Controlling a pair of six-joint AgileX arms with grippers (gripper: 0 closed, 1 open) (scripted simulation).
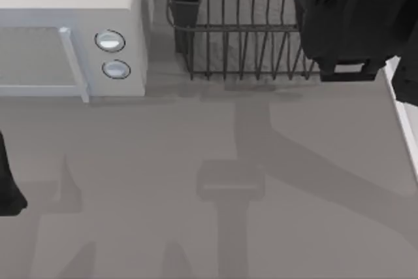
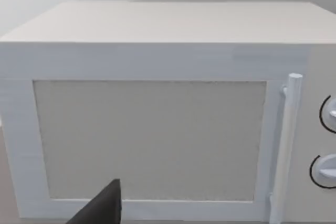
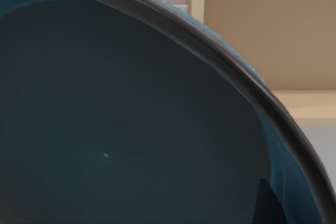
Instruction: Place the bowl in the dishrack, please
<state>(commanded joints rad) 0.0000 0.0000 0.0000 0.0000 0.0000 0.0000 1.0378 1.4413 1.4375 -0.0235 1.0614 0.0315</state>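
Over the right end of the dishrack (image 1: 241, 37), at the table's (image 1: 196, 161) far side, hangs my right arm (image 1: 346, 17); whether its jaws are open or closed I cannot tell. Right up against those jaws in the right wrist view is the bowl (image 3: 131, 119), its dark teal hollow and curved rim close to the camera. My left arm (image 1: 8, 187) is parked at the table's left edge, facing the white microwave (image 2: 157, 129); its jaws' state I cannot tell.

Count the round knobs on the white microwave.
2. Both sit on the white box-shaped microwave front panel, right of its door handle: the upper round knob and the lower round knob directly beneath it. None looks hidden.
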